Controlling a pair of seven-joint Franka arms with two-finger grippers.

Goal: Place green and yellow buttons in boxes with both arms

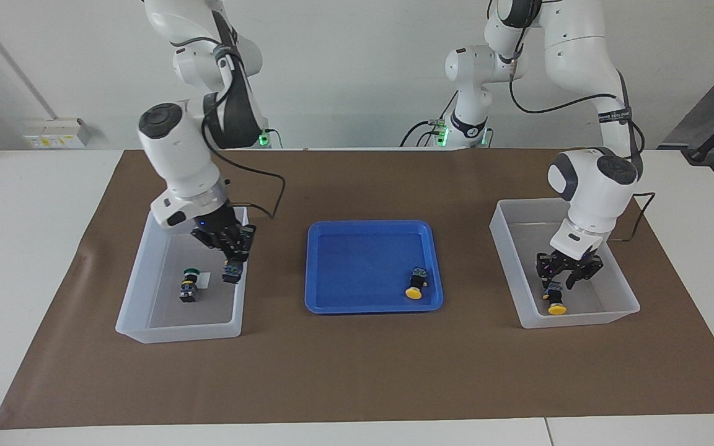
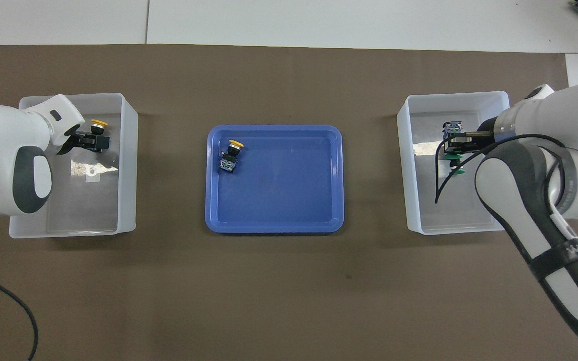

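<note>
A yellow button (image 1: 556, 301) (image 2: 99, 125) lies on the floor of the box (image 1: 506, 260) (image 2: 128, 165) at the left arm's end. My left gripper (image 1: 566, 279) (image 2: 93, 140) stands open just over it, a finger on either side. In the box (image 1: 140, 291) (image 2: 409, 190) at the right arm's end lies a green button (image 1: 189, 286). Beside it my right gripper (image 1: 233, 263) (image 2: 458, 143) is shut on a second button (image 1: 233, 272), held at about the height of the box's rim. Another yellow button (image 1: 416, 286) (image 2: 232, 153) lies in the blue tray (image 1: 363, 266) (image 2: 279, 190).
The blue tray sits mid-table between the two boxes on a brown mat (image 1: 357, 371). A black cable (image 1: 270, 186) loops from the right arm's wrist above its box. A white label (image 2: 93, 168) lies on the floor of the left arm's box.
</note>
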